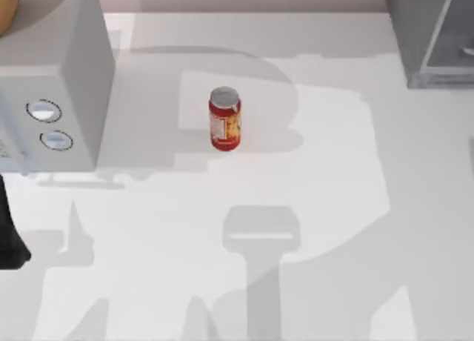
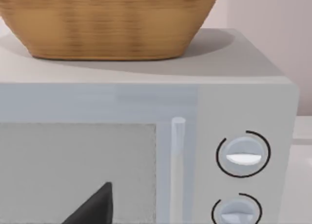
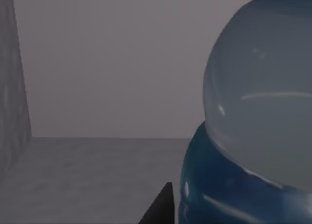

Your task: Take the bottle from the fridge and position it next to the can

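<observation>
The red can (image 1: 224, 118) with a silver top stands upright in the middle of the table. The dark grey fridge (image 1: 437, 37) sits at the far right corner. In the right wrist view I am inside the fridge, over its speckled floor (image 3: 87, 170). The bottle (image 3: 258, 126) stands very close there, its clear body above a blue label. A dark tip of my right gripper (image 3: 161, 207) lies just beside the bottle's label. My left arm (image 1: 9, 233) is parked at the table's left edge, facing the light grey box.
A light grey box with two round dials (image 1: 52, 67) stands at the far left, seen close up in the left wrist view (image 2: 243, 97). A wicker basket (image 2: 107, 24) rests on top of it. Open tabletop (image 1: 333, 207) lies around the can.
</observation>
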Tool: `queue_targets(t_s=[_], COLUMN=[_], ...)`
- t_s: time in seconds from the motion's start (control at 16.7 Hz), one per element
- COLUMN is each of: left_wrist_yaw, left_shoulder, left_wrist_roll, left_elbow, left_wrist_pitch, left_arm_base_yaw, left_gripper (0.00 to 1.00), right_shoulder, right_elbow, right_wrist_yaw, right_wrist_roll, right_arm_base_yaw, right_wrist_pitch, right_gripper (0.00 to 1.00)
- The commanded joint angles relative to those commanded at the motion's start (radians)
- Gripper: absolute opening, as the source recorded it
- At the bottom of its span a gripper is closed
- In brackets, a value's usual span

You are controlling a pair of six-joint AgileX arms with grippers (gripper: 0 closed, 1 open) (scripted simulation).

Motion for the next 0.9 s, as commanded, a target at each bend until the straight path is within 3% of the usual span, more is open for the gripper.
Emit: queue_targets(t_s=[0.24,0.9], left_wrist_yaw=[0.0,0.0], left_shoulder=[0.0,0.0], left_wrist_roll=[0.0,0.0], left_elbow=[0.0,0.0], left_wrist_pitch=[0.0,0.0], left_arm_base_yaw=[0.0,0.0], left_gripper=[1.0,1.0], right_shoulder=[0.0,-0.017], right_elbow=[0.0,0.003], right_wrist_yaw=[0.0,0.0], right_wrist_roll=[0.0,0.002], right_arm_base_yaw=[0.0,-0.004], right_wrist_pitch=[0.0,-0.016], right_gripper=[0.02,0.0])
